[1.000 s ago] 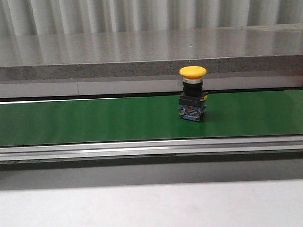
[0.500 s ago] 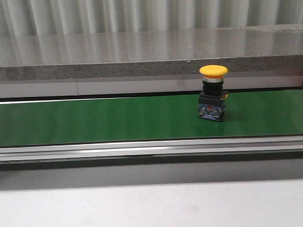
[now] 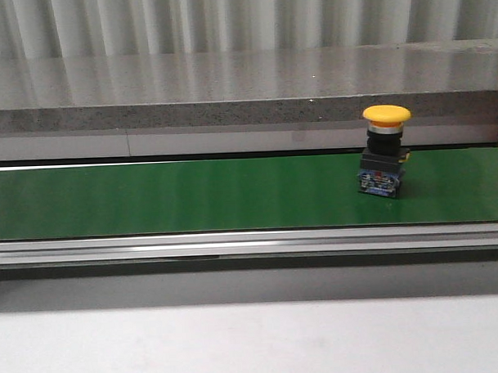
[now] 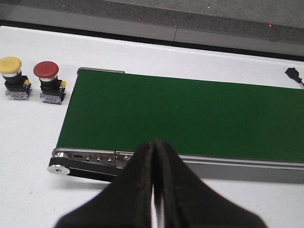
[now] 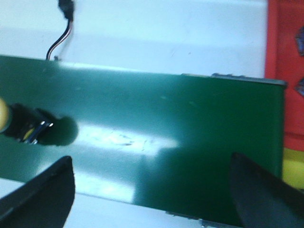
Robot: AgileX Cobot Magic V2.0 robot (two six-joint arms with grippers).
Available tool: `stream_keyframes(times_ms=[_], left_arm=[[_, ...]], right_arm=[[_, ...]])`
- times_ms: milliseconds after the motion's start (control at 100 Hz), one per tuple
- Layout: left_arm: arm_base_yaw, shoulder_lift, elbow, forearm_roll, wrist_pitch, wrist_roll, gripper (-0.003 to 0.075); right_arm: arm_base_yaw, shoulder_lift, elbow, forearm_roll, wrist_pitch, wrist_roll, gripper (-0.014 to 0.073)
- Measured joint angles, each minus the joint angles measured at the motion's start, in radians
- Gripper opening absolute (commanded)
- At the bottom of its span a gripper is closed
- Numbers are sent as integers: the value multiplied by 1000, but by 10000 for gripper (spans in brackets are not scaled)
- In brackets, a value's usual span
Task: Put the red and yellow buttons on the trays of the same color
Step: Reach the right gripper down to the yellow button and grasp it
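Observation:
A yellow button [image 3: 386,151] stands upright on the green conveyor belt [image 3: 192,195], right of the middle; it shows at the edge of the right wrist view [image 5: 21,125]. A second yellow button [image 4: 12,77] and a red button [image 4: 49,81] stand on the white table beside the belt's end. My left gripper [image 4: 154,147] is shut and empty above the belt's near rail. My right gripper [image 5: 152,190] is open wide and empty over the belt near its other end. A red tray [image 5: 287,71] and a yellow tray [image 5: 293,164] lie past that end.
A grey stone ledge [image 3: 245,88] runs behind the belt. A metal rail [image 3: 251,244] runs along the belt's near side. A black cable [image 5: 61,28] lies on the white table behind the belt.
The yellow button has travelled to the right along the belt, staying upright. No gripper shows in the earlier frames.

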Motion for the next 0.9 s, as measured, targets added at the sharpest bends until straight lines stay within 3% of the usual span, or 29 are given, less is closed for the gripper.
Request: stream_keyframes(times_ms=[500, 900], left_arm=[[0, 0, 0, 0, 0, 0, -20], [0, 0, 0, 0, 0, 0, -20]], right_arm=[[248, 12, 66, -2, -78, -53, 646], [272, 200, 66, 8, -240, -54, 646]])
